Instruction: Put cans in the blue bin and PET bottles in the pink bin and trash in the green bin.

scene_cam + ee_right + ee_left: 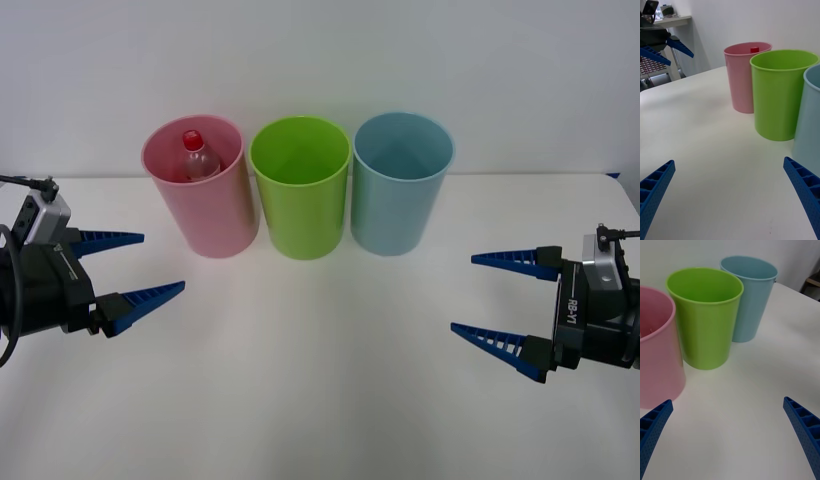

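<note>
Nearest the camera, two robot arms are held above a white table (320, 380), one at each side. The left gripper (135, 268) is at the table's left edge, its blue ribbed fingers spread wide with nothing between them. The right gripper (495, 305) is at the right edge, likewise spread wide with nothing between its fingers; small white lettering on its black body reads "RB-Y1".

Farther back, three tall round bins stand upright in a row near the wall, close side by side. From the robot's left: the pink bin (212, 215), the green bin (300, 215) in the middle, and the blue bin (395, 215). A clear PET bottle (197, 158) with a red cap stands inside the pink bin, cap just below the rim. Its label cannot be read.
</note>
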